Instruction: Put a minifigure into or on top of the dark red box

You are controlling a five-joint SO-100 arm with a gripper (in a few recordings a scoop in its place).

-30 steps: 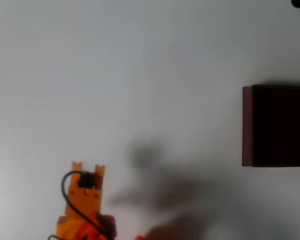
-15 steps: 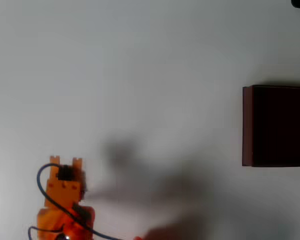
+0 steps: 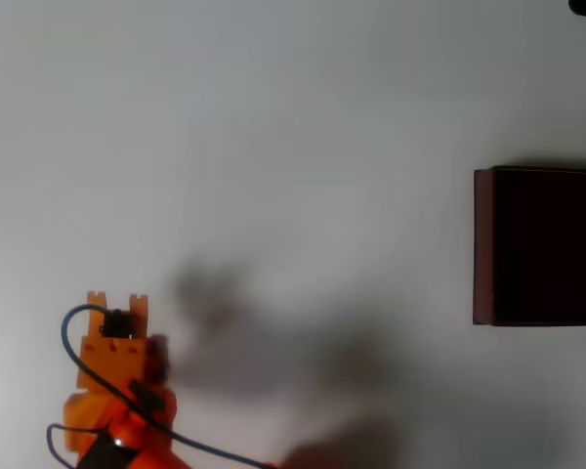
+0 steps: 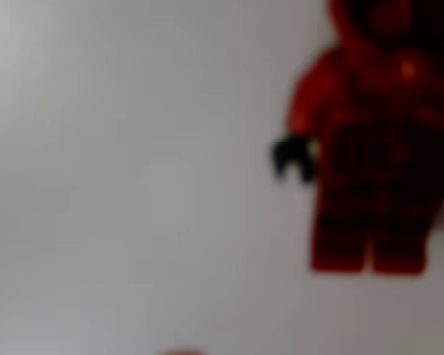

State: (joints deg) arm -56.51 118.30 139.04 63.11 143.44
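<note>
Arm sits low in the lower left of the overhead frame, orange gripper (image 3: 117,303) pointing up-frame with two prong tips visible at its top edge. Can't tell from either view whether the pincer is spread or pressed together; nothing visibly pinched. The minifigure (image 4: 366,140) fills the upper right of the wrist view, blurred, lying flat on the white table (image 3: 293,117), head toward the top edge and cut off, legs toward the lower middle, one small dark hand sticking out on its left side in the picture. In the overhead view a dark red blob just right of the gripper body may be the figure, too fuzzy to confirm. The dark red box (image 3: 483,244) is at the right edge, mid-height, open top, near-black inside, well apart from the arm across bare table. Judgement: pick not yet made; figure is off-centre in the wrist camera, so the gripper needs to shift toward it before closing. Handling guess: hard plastic, very light, rigid, smooth and a bit slippery; lying flat it offers little height. Best hold looks like across the torso, side to side, below the arms; limbs likely swivel, so avoid them. Risks: it skates away on the slick table under a one-sided touch, or pops out of a hard pinch.
</note>
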